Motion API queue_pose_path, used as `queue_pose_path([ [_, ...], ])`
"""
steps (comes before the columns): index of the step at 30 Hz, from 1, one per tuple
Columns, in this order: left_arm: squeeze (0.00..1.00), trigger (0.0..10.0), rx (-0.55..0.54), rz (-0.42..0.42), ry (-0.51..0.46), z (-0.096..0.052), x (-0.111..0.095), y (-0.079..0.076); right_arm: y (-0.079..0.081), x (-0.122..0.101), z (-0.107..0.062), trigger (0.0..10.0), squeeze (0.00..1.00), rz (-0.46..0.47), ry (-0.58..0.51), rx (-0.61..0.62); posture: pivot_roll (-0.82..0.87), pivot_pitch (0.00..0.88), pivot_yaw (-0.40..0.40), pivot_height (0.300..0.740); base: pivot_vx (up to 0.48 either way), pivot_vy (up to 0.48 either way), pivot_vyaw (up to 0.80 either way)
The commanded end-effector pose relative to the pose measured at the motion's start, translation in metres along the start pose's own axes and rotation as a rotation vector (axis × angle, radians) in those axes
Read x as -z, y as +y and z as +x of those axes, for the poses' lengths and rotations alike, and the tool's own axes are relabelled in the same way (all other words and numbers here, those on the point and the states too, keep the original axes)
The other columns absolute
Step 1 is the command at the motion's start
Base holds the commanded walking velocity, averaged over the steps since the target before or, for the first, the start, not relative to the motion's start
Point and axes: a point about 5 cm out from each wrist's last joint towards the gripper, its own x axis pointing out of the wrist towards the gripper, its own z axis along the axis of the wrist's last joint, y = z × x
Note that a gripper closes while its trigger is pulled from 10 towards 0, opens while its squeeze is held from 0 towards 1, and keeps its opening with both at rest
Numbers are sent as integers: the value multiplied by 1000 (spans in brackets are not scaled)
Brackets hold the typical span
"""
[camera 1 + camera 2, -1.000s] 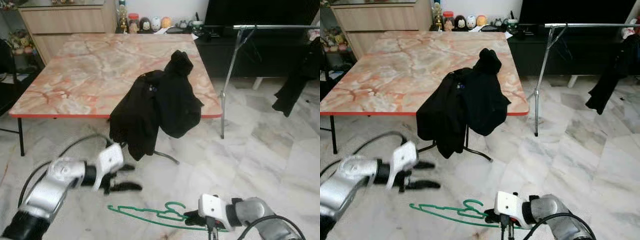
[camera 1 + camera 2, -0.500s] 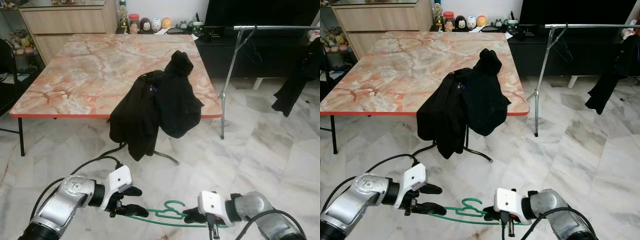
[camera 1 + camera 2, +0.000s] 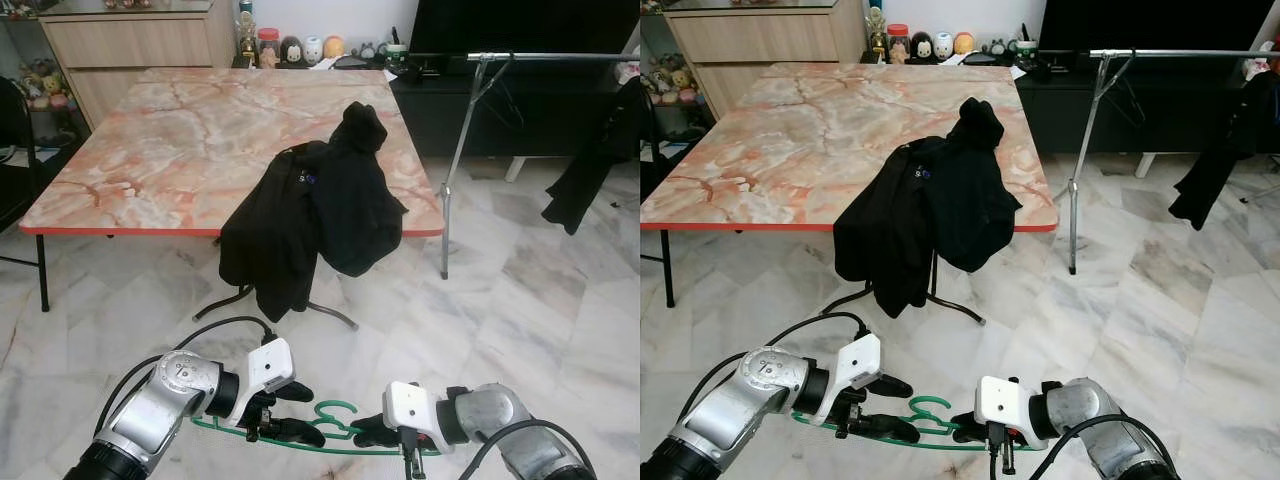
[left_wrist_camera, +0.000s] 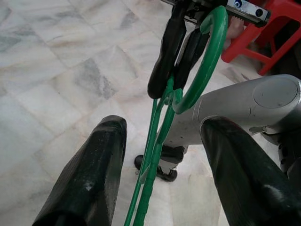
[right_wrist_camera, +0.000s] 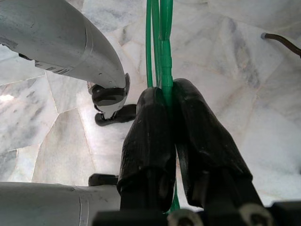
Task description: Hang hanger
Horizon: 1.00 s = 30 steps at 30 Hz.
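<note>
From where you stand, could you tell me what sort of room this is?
Probably a home living or dining room: a marble-patterned table, a black TV stand, a garment rack and a marble-tiled floor.

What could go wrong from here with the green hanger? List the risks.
1. The right gripper pinches only the thin green hanger, so it might twist or slip.
2. The left gripper is open around the hanger's bars; closing off-centre could knock it out of the right gripper's hold.
3. The clothes rail stands far off, past the black jacket draped over the table edge; the hanger's hook could snag it in passing.
</note>
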Motion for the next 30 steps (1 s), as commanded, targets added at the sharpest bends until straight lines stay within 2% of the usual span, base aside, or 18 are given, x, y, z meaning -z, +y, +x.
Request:
queue_pose_path([
  [1, 0, 10000, 6, 31, 10, 4, -4, 0, -5, -5, 0, 0, 0, -24, -9, 5, 25, 0, -47, 740, 0, 0, 0],
  [9, 0, 10000, -44, 34, 20, 9, -1, 7, -2, -7, -3, 0, 0, -28, -23, -12, 18, 0, -47, 740, 0, 0, 0],
  [14, 0, 10000, -40, 25, 19, 9, -1, 6, -3, -8, -2, 0, 0, -31, -29, -8, 18, 0, -45, 740, 0, 0, 0],
  [19, 0, 10000, -45, 22, 60, 9, 8, 6, -3, -9, -2, 0, 0, -33, -32, -1, 21, 0, -48, 740, 0, 0, 0],
  [29, 0, 10000, -39, -8, 57, 10, 13, 8, -4, -8, -5, 0, 0, -29, -37, 15, 19, 0, -45, 740, 0, 0, 0],
  [30, 0, 9765, -36, -11, 58, 10, 14, 8, -4, -9, -5, 0, 0, -32, -37, 18, 19, 0, -45, 740, 0, 0, 0],
])
